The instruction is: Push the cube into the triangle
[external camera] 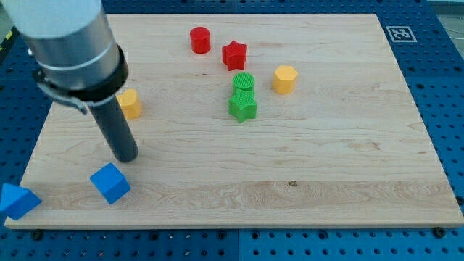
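Observation:
A blue cube (110, 183) sits near the view's bottom left of the wooden board. A blue triangle block (17, 201) lies at the bottom left corner, half off the board's edge, to the left of the cube and apart from it. My tip (127, 157) stands just above and slightly right of the cube, close to its upper corner; I cannot tell whether it touches.
A yellow block (131, 104) sits partly behind the rod. A red cylinder (200, 40) and a red star (234, 55) are at the top middle. A green cylinder (244, 82) touches a green star (242, 107). A yellow hexagon (285, 79) lies to their right.

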`<state>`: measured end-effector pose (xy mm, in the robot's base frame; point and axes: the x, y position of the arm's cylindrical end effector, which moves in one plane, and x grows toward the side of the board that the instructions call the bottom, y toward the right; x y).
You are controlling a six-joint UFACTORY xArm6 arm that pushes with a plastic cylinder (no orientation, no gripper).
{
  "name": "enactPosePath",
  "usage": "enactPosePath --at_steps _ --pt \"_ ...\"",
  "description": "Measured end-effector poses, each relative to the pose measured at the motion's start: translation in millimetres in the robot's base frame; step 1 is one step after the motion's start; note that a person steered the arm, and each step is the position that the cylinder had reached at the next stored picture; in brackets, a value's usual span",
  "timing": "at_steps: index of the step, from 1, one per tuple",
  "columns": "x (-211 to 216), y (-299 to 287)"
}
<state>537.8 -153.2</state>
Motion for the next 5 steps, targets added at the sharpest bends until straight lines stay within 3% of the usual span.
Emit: enactPosePath --at_steps 2,5 --pt "59.1 7.4" --pt "57.0 7.4"
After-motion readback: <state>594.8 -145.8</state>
